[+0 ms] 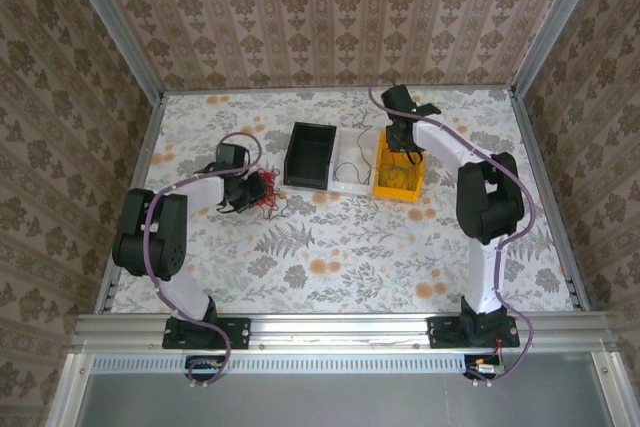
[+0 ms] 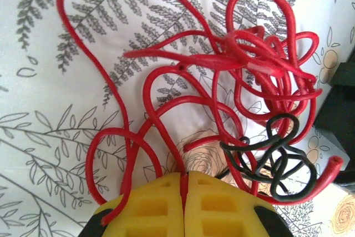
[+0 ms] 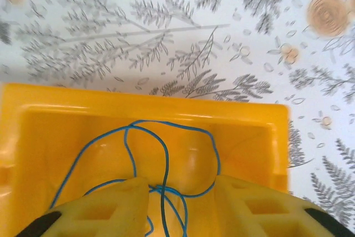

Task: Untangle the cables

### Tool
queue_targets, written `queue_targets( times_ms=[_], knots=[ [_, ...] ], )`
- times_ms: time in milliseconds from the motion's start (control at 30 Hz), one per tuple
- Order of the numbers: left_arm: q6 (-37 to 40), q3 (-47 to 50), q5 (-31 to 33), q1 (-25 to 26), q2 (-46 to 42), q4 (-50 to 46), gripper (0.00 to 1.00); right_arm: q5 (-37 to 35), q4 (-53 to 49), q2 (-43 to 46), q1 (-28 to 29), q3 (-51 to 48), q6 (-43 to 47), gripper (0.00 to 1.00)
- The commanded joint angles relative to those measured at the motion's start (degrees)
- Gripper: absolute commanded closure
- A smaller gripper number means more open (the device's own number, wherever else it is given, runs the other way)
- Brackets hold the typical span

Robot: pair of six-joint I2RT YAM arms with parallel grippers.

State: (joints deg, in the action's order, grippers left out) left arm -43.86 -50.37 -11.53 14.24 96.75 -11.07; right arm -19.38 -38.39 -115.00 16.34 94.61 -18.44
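Observation:
The cables form a tangle (image 1: 266, 193) on the table left of centre. In the left wrist view, a red cable (image 2: 183, 70) spreads in many loops over the flowered cloth, with a short black cable (image 2: 277, 159) knotted into its right side. My left gripper (image 2: 184, 178) is shut on one red strand, pinched between the yellow pads, and sits at the tangle's left edge (image 1: 240, 193). My right gripper (image 3: 180, 184) stands open over the yellow bin (image 3: 138, 104). A thin blue cable (image 3: 166, 154) lies looped in that bin and runs between the spread fingers.
A black bin (image 1: 310, 155) stands behind the tangle, and its dark corner (image 2: 341, 109) shows close to the cables. A low white tray (image 1: 350, 175) holding a thin wire sits between it and the yellow bin (image 1: 398, 182). Patterned walls enclose the table.

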Motion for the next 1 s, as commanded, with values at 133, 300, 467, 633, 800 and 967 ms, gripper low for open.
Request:
queue_targets(
  times_ms=[133, 300, 467, 633, 800, 967],
  knots=[
    [-13.2, 4.5, 6.2, 1.1, -4.2, -2.4, 1.00, 5.2, 4.3, 7.1, 1.7, -3.7, 1.1, 0.58],
    [-21.2, 6.9, 11.0, 3.1, -8.8, -3.6, 1.00, 10.4, 0.8, 4.0, 6.9, 0.9, 5.9, 0.58],
    [-25.0, 8.6, 13.2, 4.6, -11.2, -3.7, 1.00, 10.1, -1.1, -1.6, 9.8, 5.8, 6.6, 0.58],
    [-25.0, 8.6, 13.4, 4.7, -10.7, -3.2, 1.00, 7.0, -7.1, -11.2, 10.2, 16.5, 4.4, 0.59],
    [-25.0, 8.8, 13.4, 4.7, -10.7, -2.9, 1.00, 6.1, -12.0, -18.5, 10.2, 24.7, 3.8, 0.59],
    [-25.1, 9.6, 13.5, 4.7, -11.4, -2.3, 1.00, 4.5, -12.3, -21.6, 10.3, 26.4, 3.4, 0.59]
  ],
)
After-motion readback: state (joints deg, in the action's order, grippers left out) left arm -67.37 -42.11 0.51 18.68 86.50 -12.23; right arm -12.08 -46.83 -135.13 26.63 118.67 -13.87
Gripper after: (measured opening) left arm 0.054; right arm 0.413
